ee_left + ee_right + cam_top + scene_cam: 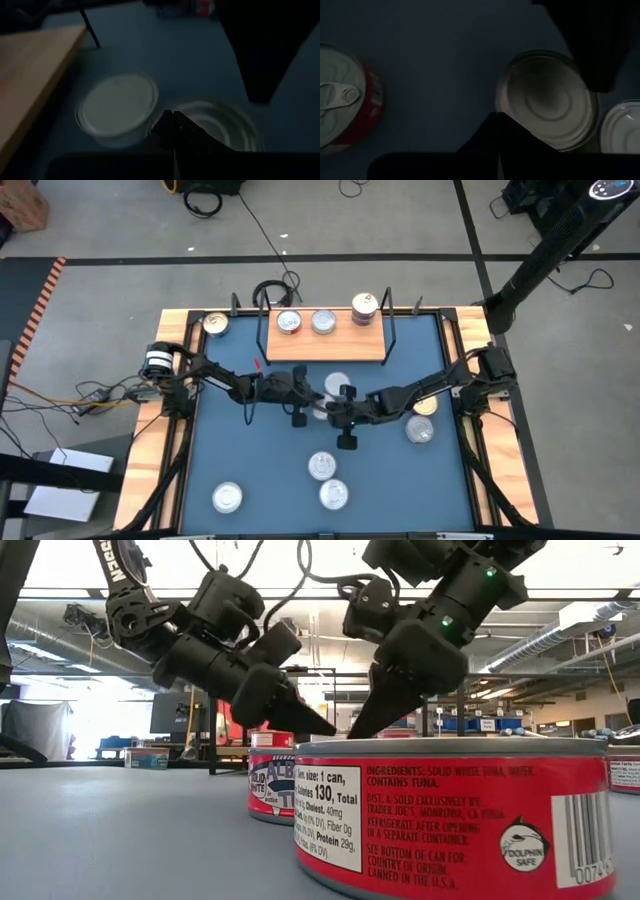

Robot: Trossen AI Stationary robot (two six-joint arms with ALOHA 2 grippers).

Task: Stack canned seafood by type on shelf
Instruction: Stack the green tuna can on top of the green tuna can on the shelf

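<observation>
Shelf [325, 347] held two single tins and a stack; about seven waited on the table [230, 440], both grippers [318, 402] shut, empty-handed.

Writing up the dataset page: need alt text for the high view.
Two dark arms meet at the centre of the blue table, left gripper and right gripper shut above loose round silver-lidded tins. Two single tins and a stack of tins stand on the light wooden shelf behind.
</observation>
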